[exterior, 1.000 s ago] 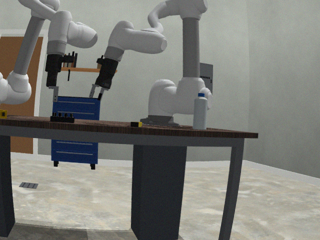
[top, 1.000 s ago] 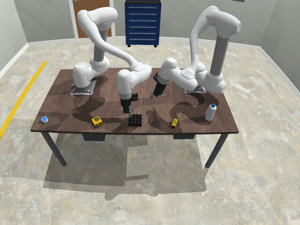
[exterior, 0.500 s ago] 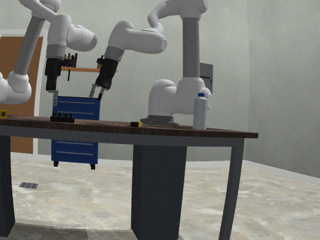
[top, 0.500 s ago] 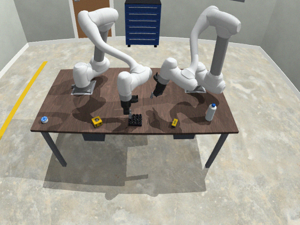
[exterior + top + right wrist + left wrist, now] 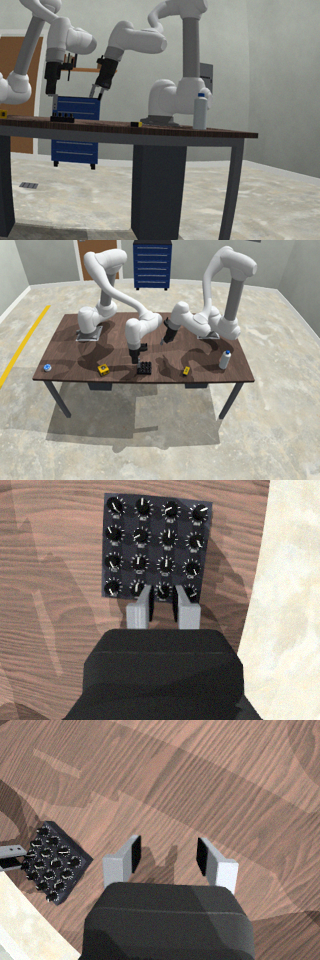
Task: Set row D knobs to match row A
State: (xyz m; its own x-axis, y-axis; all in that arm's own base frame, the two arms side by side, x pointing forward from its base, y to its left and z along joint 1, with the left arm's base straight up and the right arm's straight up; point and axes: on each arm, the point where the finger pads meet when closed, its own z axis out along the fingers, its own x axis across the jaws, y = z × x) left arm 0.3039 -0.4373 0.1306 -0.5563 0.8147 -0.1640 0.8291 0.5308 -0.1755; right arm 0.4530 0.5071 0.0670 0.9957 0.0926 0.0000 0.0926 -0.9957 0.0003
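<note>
The black knob box (image 5: pixel 144 373) (image 5: pixel 62 119) (image 5: pixel 84 861) (image 5: pixel 129 522) lies flat, with its knobs up. In the right wrist view row A is at the top: A2 points up, A3 left and slightly down, A4 right and slightly up. Row D is at the bottom, partly covered by my fingers. Knob D1 (image 5: pixel 112 588) points down. My right gripper (image 5: pixel 138 366) (image 5: pixel 54 107) (image 5: pixel 20 856) (image 5: pixel 163 596) is partly open and empty, just above the box, its fingertips either side of D3. My left gripper (image 5: pixel 162 342) (image 5: pixel 95 97) (image 5: pixel 169 848) is wide open, empty, high behind the box. The socket cannot be made out.
On the table (image 5: pixel 165 376) stand a yellow block (image 5: pixel 103 369) (image 5: pixel 3 113), a small yellow-black block (image 5: pixel 186 371) (image 5: pixel 136 124), a white bottle (image 5: pixel 224 360) (image 5: pixel 200 113) with a blue cap, and a blue-white round piece (image 5: pixel 47 367). The box is near the front edge.
</note>
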